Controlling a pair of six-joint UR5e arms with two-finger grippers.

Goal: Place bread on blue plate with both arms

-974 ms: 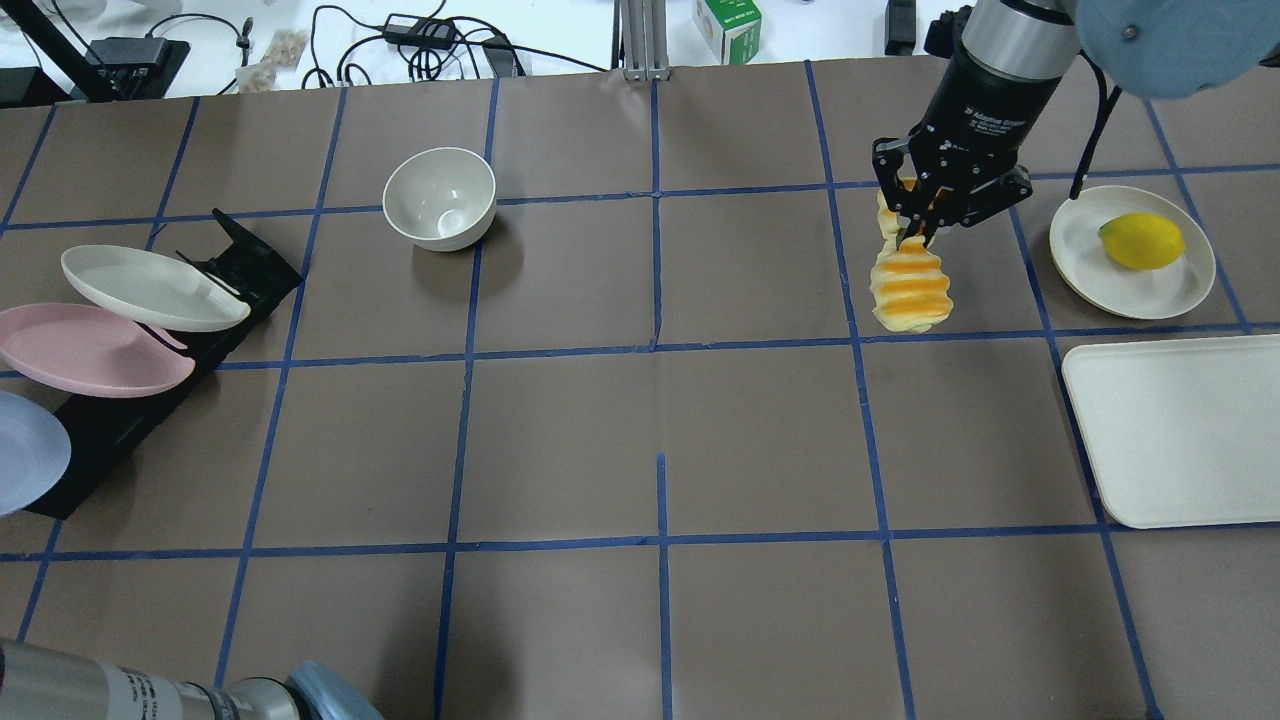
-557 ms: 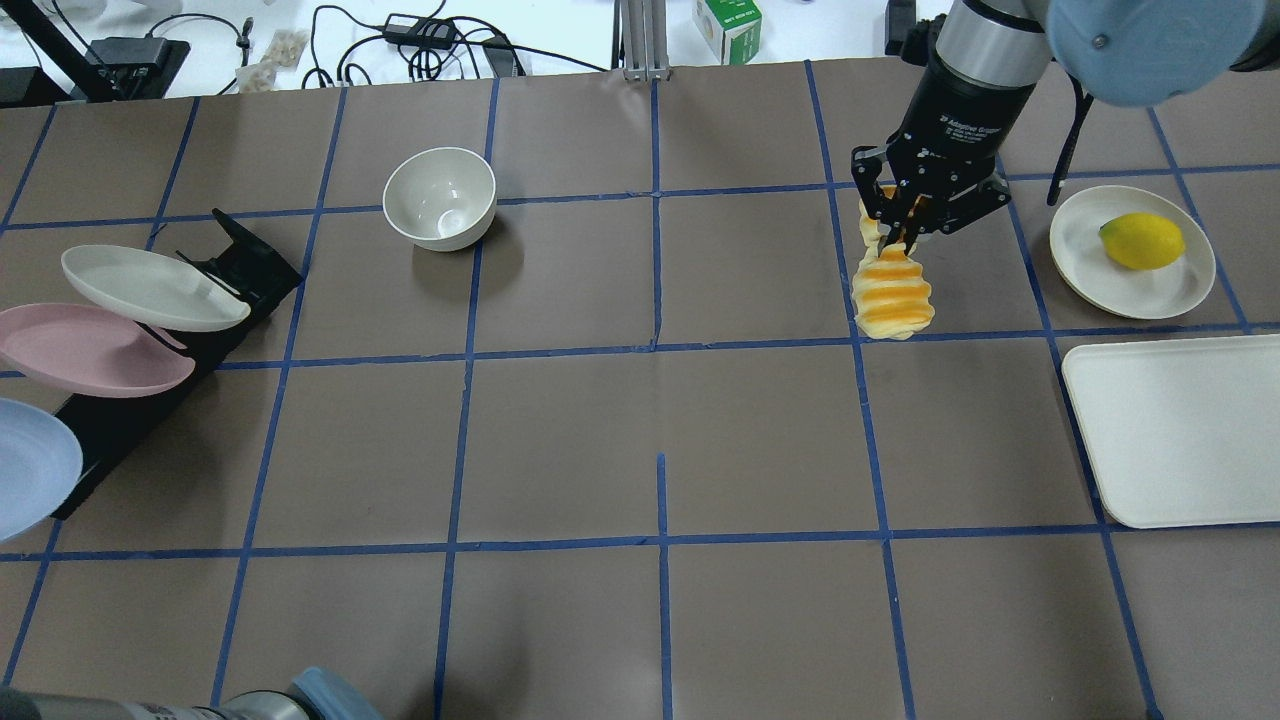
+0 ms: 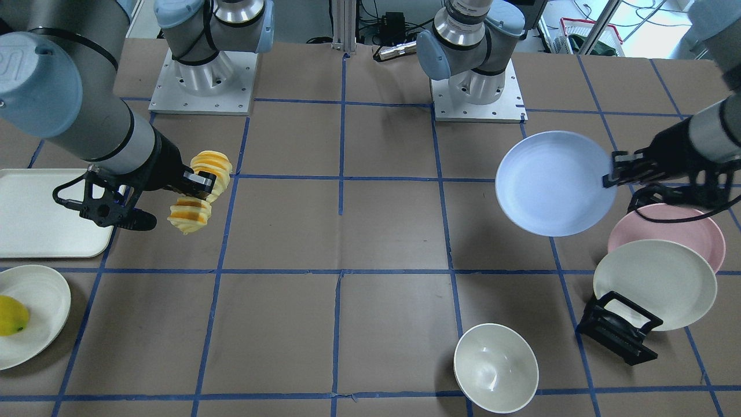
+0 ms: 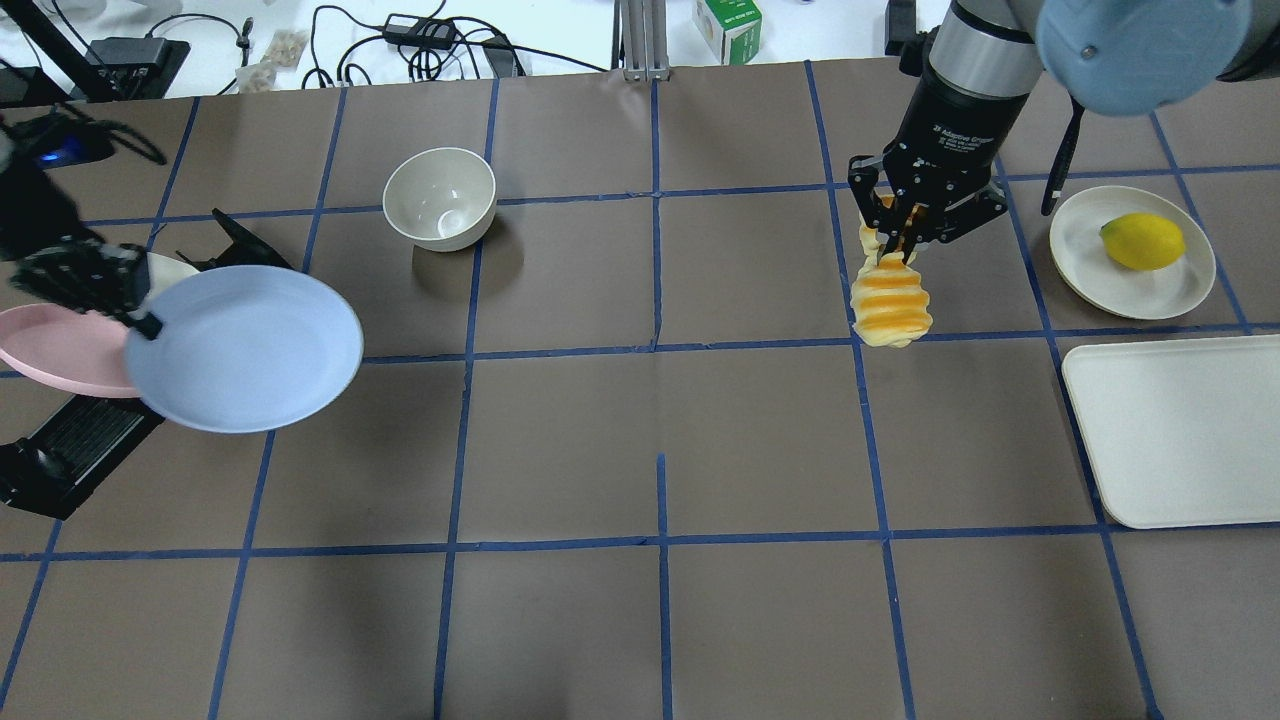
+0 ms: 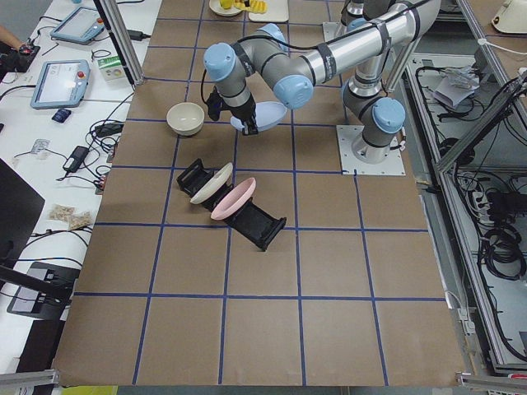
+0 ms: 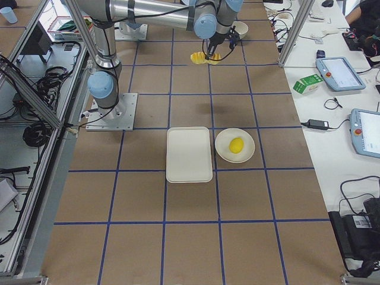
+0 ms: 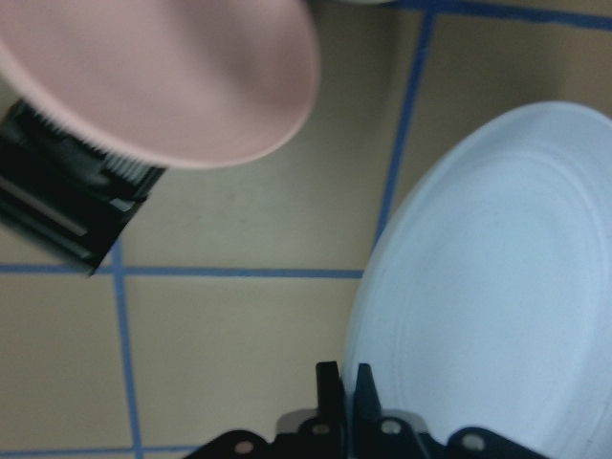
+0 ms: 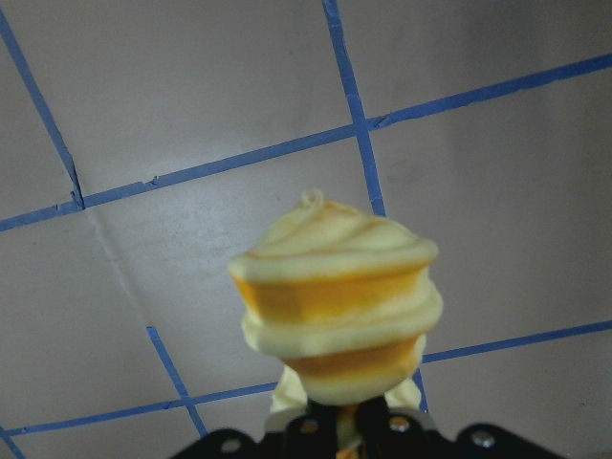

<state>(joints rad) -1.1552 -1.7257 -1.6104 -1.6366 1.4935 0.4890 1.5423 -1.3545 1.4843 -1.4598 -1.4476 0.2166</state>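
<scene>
My left gripper [image 4: 133, 312] is shut on the rim of the blue plate [image 4: 245, 348] and holds it in the air beside the dish rack. The plate also shows in the front view [image 3: 556, 182] and the left wrist view [image 7: 497, 287]. My right gripper [image 4: 905, 235] is shut on the middle of the bread [image 4: 890, 300]. The ridged orange and pale yellow loaf hangs in the gripper above the table. It also shows in the front view [image 3: 191, 213] and the right wrist view [image 8: 335, 306]. The plate and the bread are far apart, at opposite sides of the table.
A black dish rack [image 4: 60, 460] at the left holds a pink plate [image 4: 50, 350] and a cream plate [image 3: 654, 284]. A white bowl [image 4: 440, 197] stands at the back left. At the right are a cream plate [image 4: 1085, 250] with a lemon [image 4: 1142, 240] and a white tray [image 4: 1180, 430].
The blue plate has come off the rack at the left edge and moved right, held in my left gripper. My right gripper with the bread has shifted a little to the left.
</scene>
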